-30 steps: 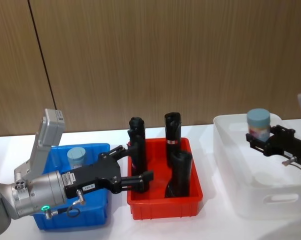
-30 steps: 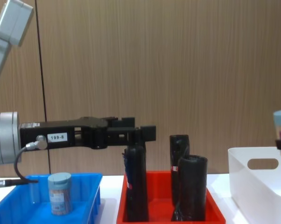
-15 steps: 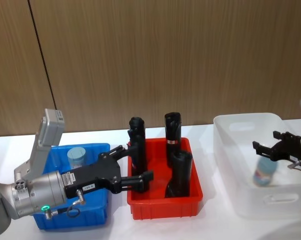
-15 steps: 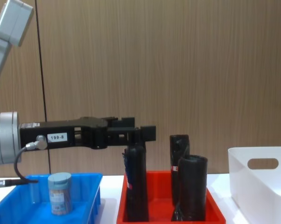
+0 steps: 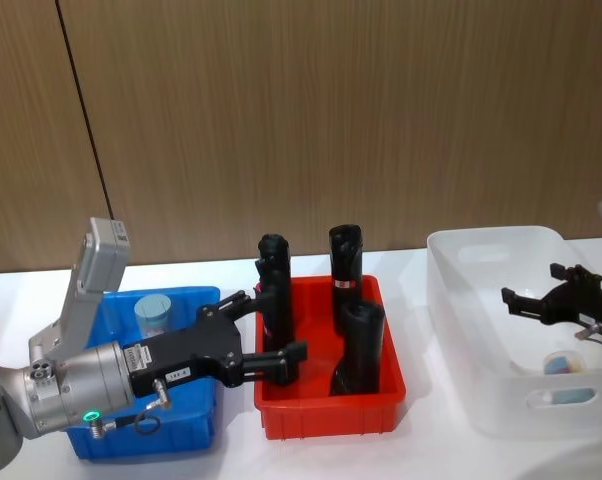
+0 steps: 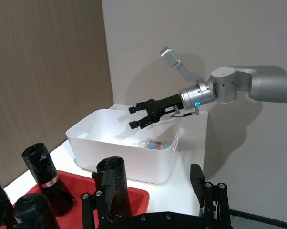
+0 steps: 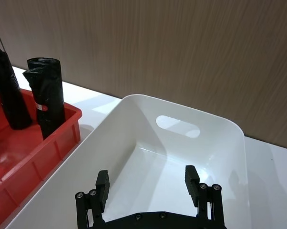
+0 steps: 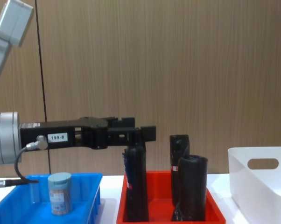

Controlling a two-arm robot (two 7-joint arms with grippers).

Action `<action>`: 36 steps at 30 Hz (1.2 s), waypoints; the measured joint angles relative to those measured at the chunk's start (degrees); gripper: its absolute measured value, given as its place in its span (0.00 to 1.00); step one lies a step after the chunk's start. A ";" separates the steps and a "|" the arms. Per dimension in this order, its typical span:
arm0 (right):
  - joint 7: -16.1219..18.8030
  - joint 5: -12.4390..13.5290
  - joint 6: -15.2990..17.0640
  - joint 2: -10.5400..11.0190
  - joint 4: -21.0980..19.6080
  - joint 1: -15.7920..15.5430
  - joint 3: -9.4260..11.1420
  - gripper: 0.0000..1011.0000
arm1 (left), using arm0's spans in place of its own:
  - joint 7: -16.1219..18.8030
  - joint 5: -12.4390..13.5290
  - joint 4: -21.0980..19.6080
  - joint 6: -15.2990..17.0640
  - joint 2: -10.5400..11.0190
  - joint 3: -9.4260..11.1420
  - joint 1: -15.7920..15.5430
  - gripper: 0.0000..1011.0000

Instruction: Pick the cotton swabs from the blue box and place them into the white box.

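Roughly halfway, by the look of the bins. Shows one jar of cotton swabs (image 6: 155,143) lying on its side on the floor of the white box (image 5: 491,236), set to the right of the red bin (image 5: 326,415). Shows a second jar (image 5: 153,313) upright at the back of the blue box (image 5: 141,441), to the left of the red bin, not yet touched. Hangs the right gripper (image 5: 529,282) over the white box, fingers spread wide with nothing between them, above the fallen jar. Holds the left gripper (image 5: 273,322) level over the red bin's front left part, close by the black rolls (image 5: 361,345), likewise wide apart and empty. Leaves, most likely, one more trip: down around the upright jar, across over the red bin, then release into the white box. Could clip a tall roll if carried low.
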 joint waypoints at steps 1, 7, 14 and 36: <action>-0.10 0.01 -0.04 -0.02 -0.22 -0.17 0.00 0.99 | 0.20 0.05 -0.05 -0.01 -0.01 0.02 0.04 0.99; -1.41 0.19 -0.52 -0.34 -2.52 -1.83 -0.01 0.99 | 2.98 0.84 -0.88 -0.27 -0.12 0.41 0.54 0.99; -4.54 0.46 -1.70 -1.10 -7.98 -5.79 -0.10 0.99 | 7.96 2.38 -2.36 -0.74 -0.33 1.12 1.53 0.99; -13.87 1.38 -5.25 -3.33 -24.59 -17.72 -0.37 0.99 | 24.81 7.46 -7.34 -2.30 -1.02 3.49 4.69 0.99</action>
